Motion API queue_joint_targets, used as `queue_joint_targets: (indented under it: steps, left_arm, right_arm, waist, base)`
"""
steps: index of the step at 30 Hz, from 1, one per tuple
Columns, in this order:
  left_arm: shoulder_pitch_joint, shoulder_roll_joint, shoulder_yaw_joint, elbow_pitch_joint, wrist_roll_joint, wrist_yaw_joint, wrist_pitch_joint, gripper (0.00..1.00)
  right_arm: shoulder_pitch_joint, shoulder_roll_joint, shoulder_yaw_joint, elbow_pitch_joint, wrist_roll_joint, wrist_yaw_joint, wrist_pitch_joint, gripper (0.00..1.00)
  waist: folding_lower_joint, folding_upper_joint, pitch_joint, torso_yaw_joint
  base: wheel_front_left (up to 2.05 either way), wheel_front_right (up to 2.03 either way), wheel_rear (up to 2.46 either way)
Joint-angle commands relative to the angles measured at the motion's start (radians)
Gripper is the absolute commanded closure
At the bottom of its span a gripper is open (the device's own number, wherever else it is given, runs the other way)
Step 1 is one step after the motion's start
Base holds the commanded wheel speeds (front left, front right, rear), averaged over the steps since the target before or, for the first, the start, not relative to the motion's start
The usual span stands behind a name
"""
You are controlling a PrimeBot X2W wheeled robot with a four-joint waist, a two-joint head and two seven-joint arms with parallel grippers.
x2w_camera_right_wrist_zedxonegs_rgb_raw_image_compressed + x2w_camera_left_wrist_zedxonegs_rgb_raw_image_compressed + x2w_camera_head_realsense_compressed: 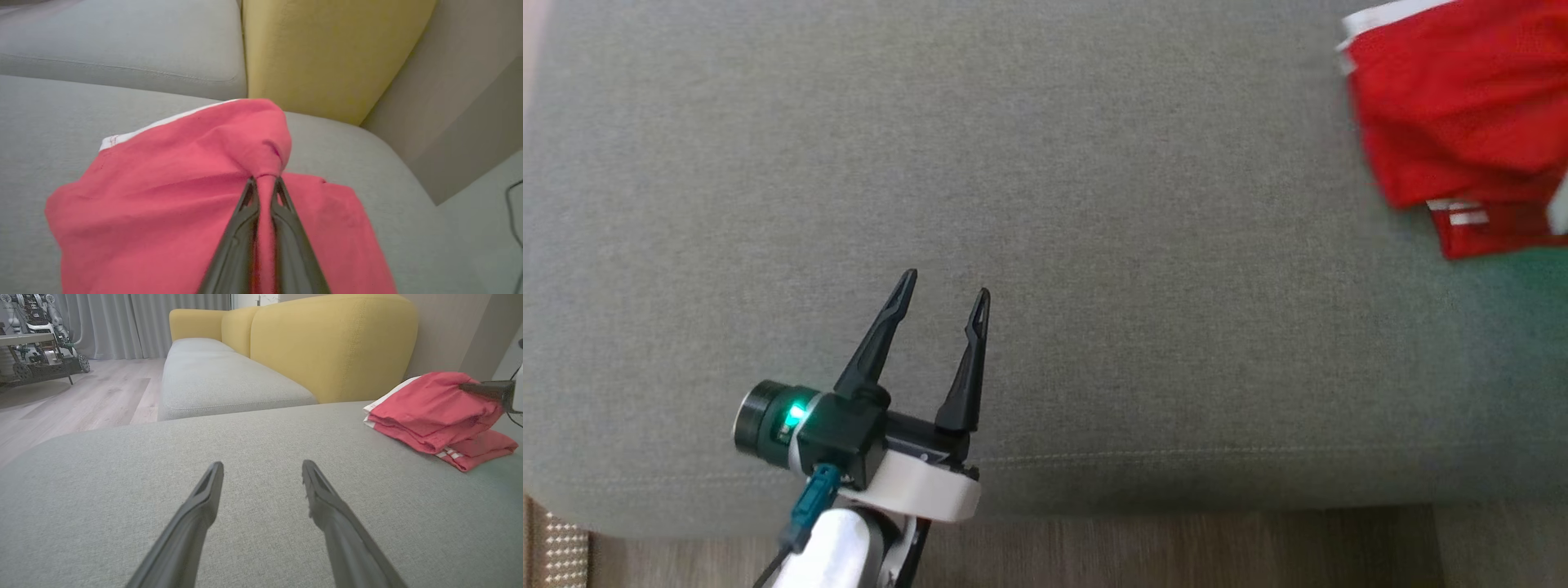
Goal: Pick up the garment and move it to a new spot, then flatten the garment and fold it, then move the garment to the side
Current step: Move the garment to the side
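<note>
The garment [1462, 114] is red with white trim and lies bunched at the far right of the grey sofa seat [1045, 204]. In the left wrist view the garment [433, 412] sits folded in layers at the right, with a dark fingertip [482, 388] of the other arm on top of it. My right gripper [265, 181] is shut on a pinched fold of the garment [184, 183], fabric squeezed between its two fingers. My left gripper [943, 294] hovers open over bare cushion near the front edge, far left of the garment, and its own view shows the same open left gripper [262, 467].
A yellow backrest [327, 343] rises behind the seat, with a second grey cushion [220, 379] beyond. The seat's front edge [1094, 498] drops to wooden floor [1176, 547]. A wall corner [461, 102] stands close on the right. A wheeled machine [36, 339] stands across the room.
</note>
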Motion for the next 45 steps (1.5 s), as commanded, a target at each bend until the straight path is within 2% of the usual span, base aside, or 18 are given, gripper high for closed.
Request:
queue_joint_targets:
  steps: [1, 4, 8, 9, 10, 11, 14, 15, 17, 21, 24, 26, 27, 33, 35, 38, 41, 45]
  left_arm:
    - [-0.034, 0.0, 0.035, -0.038, 0.009, -0.003, -0.005, 0.0]
    - [-0.038, 0.0, 0.039, -0.043, 0.011, -0.007, -0.005, 0.0]
    - [-0.043, 0.0, 0.045, -0.045, 0.012, -0.014, -0.005, 0.0]
    - [-0.046, 0.0, 0.045, -0.045, 0.012, -0.017, -0.005, 0.0]
    - [-0.048, 0.0, 0.045, -0.045, 0.011, -0.019, -0.005, 0.0]
    - [-0.05, 0.0, 0.046, -0.045, 0.01, -0.021, -0.005, 0.0]
    - [-0.056, 0.0, 0.048, -0.042, 0.005, -0.03, -0.005, 0.0]
    - [-0.058, 0.0, 0.049, -0.039, 0.002, -0.033, -0.005, 0.0]
    - [-0.058, 0.0, 0.05, -0.033, 0.001, -0.035, -0.005, 0.0]
    - [-0.046, 0.0, 0.06, -0.025, -0.001, -0.025, -0.005, 0.0]
    - [-0.036, 0.0, 0.066, -0.017, -0.012, -0.018, -0.005, 0.0]
    - [-0.017, -0.001, 0.078, 0.007, -0.036, -0.005, -0.005, 0.0]
    - [-0.017, -0.001, 0.078, 0.007, -0.036, -0.005, -0.005, 0.0]
    - [0.022, -0.001, 0.119, 0.043, -0.122, 0.038, -0.005, 0.0]
    - [0.03, -0.001, 0.134, 0.042, -0.148, 0.041, -0.005, 0.0]
    - [0.041, -0.001, 0.152, 0.027, -0.143, 0.04, -0.005, 0.0]
    - [0.061, -0.001, 0.159, -0.003, -0.128, 0.029, -0.005, 0.0]
    - [0.095, -0.001, 0.162, -0.039, -0.107, 0.014, -0.005, 0.0]
  right_arm:
    - [-0.01, -0.038, -0.015, -0.053, -0.024, 0.0, 0.006, 1.0]
    - [0.011, -0.071, -0.088, -0.117, -0.107, 0.0, 0.032, 1.0]
    - [0.056, -0.04, -0.222, -0.244, -0.239, 0.0, 0.099, 1.0]
    - [0.07, -0.026, -0.253, -0.28, -0.274, 0.0, 0.119, 0.9]
    - [0.085, -0.008, -0.284, -0.317, -0.304, 0.0, 0.138, 0.34]
    - [0.099, 0.009, -0.318, -0.357, -0.337, 0.0, 0.155, 0.0]
    - [0.139, 0.065, -0.401, -0.481, -0.441, 0.0, 0.183, 0.0]
    - [0.164, 0.091, -0.447, -0.572, -0.532, 0.0, 0.192, 0.0]
    - [0.179, 0.131, -0.487, -0.659, -0.605, 0.0, 0.181, 0.0]
    - [0.205, 0.256, -0.461, -0.732, -0.608, 0.0, 0.106, 0.0]
    - [0.227, 0.303, -0.415, -0.727, -0.554, 0.0, 0.051, 0.0]
    - [0.279, 0.345, -0.324, -0.674, -0.385, 0.0, -0.007, 0.0]
    - [0.279, 0.345, -0.324, -0.674, -0.385, 0.0, -0.007, 0.0]
    - [0.445, 0.358, -0.078, -0.641, -0.093, 0.0, -0.06, 0.0]
    - [0.498, 0.358, -0.017, -0.685, -0.011, 0.0, -0.062, 0.0]
    - [0.593, 0.359, 0.021, -0.788, 0.087, 0.0, -0.063, 0.0]
    - [0.693, 0.359, 0.008, -0.879, 0.159, 0.0, -0.063, 0.0]
    - [0.815, 0.359, 0.006, -0.93, 0.179, 0.0, -0.063, 0.0]
  waist:
    - [-0.0001, 0.0, 0.012, -0.009]
    - [-0.0001, 0.0, 0.021, -0.013]
    - [-0.0001, 0.0, 0.031, -0.017]
    - [-0.0001, 0.0, 0.034, -0.016]
    - [-0.0001, 0.0, 0.036, -0.014]
    - [-0.0001, 0.0, 0.038, -0.013]
    - [-0.0001, 0.0, 0.042, -0.005]
    - [-0.0001, 0.0, 0.04, 0.002]
    - [-0.0001, 0.0, 0.032, 0.01]
    - [-0.0001, 0.0, -0.001, 0.022]
    - [-0.0001, 0.0, -0.025, 0.03]
    - [-0.0001, 0.0, -0.072, 0.05]
    - [-0.0001, 0.0, -0.072, 0.05]
    - [-0.0001, 0.0, -0.146, 0.085]
    - [-0.0001, 0.0, -0.169, 0.098]
    - [-0.0001, 0.0, -0.2, 0.111]
    - [-0.0001, 0.0, -0.23, 0.118]
    - [-0.0001, 0.0, -0.27, 0.121]
  base:
    - [0.0, 0.0, 0.0]
    - [0.0, 0.0, 0.0]
    - [0.0, 0.0, 0.0]
    - [0.0, 0.0, 0.0]
    - [0.0, 0.0, 0.0]
    - [0.0, 0.0, 0.0]
    - [0.0, 0.0, 0.0]
    - [0.0, 0.0, 0.0]
    - [0.0, 0.0, 0.0]
    - [0.0, 0.0, 0.0]
    - [0.0, 0.0, 0.0]
    - [0.0, 0.0, 0.0]
    - [0.0, 0.0, 0.0]
    - [0.0, 0.0, 0.0]
    - [0.0, 0.0, 0.0]
    - [0.0, 0.0, 0.0]
    - [0.0, 0.0, 0.0]
    - [0.0, 0.0, 0.0]
